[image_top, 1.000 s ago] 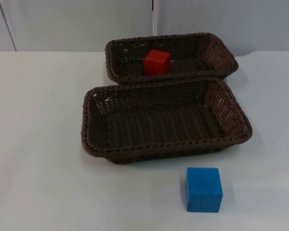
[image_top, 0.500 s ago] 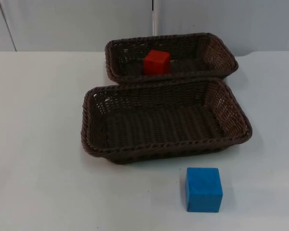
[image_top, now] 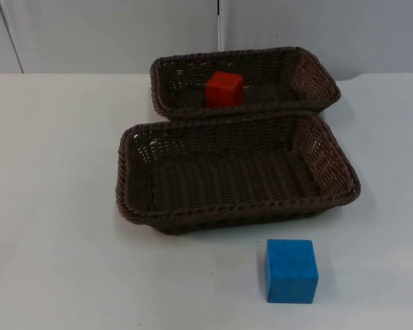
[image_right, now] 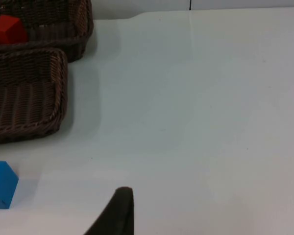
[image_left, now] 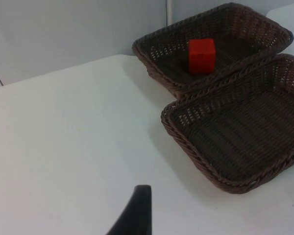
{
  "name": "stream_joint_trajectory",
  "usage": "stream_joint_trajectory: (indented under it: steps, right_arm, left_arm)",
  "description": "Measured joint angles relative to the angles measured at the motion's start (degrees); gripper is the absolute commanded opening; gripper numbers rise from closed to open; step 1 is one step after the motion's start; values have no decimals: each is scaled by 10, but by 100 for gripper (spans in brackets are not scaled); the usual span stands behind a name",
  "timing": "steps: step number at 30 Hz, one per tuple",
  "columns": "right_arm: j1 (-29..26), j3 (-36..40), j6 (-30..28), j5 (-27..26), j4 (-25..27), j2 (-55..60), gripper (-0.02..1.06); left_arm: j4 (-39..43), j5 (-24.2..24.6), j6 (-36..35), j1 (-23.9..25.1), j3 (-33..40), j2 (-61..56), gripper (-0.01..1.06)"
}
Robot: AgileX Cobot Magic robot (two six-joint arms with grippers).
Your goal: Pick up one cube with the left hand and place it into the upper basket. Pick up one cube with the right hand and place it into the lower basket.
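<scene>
- We see two dark brown woven baskets on the white counter (image_top: 55, 206), one behind the other, their long rims touching or nearly so.
- The upper basket (image_top: 310, 72) sits nearer the grey partition wall (image_top: 110, 34), and the red cube (image_top: 224, 89) rests inside it, left of its middle.
- The lower basket (image_top: 134, 185) is the larger-looking one in front, and we see nothing but its woven floor inside.
- The blue cube (image_top: 291, 270) stands on the counter in front of the lower basket, near its right end, apart from the rim.
- From the left wrist view we look across bare counter to both baskets, with the red cube (image_left: 202, 55) in the farther one; the left claw (image_left: 137, 215) shows as a single black fingertip above the counter, well apart from the baskets. We cannot tell whether it is spread or pressed together.
- From the right wrist view we see the blue cube (image_right: 1, 183) on the counter, the corner of the lower basket (image_right: 54, 98) beyond it, and the red cube (image_right: 8, 29) in the upper basket (image_right: 83, 29).
- The right claw (image_right: 118, 213) likewise shows one black fingertip over open counter, apart from the blue cube. We cannot tell how its fingers stand.
</scene>
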Motion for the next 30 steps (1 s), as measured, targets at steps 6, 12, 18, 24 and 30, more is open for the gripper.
stream_joint_trajectory:
  steps: [6, 12, 18, 24, 30]
  right_arm:
    - [0, 0, 0, 0, 13, 30, 104]
    - [0, -13, 0, 0, 33, 115, 104]
    - [0, -47, 0, 0, 39, 210, 104]
    - [0, -80, 0, -5, 42, 300, 104]
    - [0, -103, -3, -13, 44, 381, 104]
  left_arm:
    - [0, 0, 0, 0, 0, 0, 90]
    - [0, 0, 0, 0, 0, 0, 90]
    - [0, 0, 0, 0, 0, 0, 90]
    - [0, 0, 0, 0, 0, 0, 90]
    - [0, 0, 0, 0, 0, 0, 90]
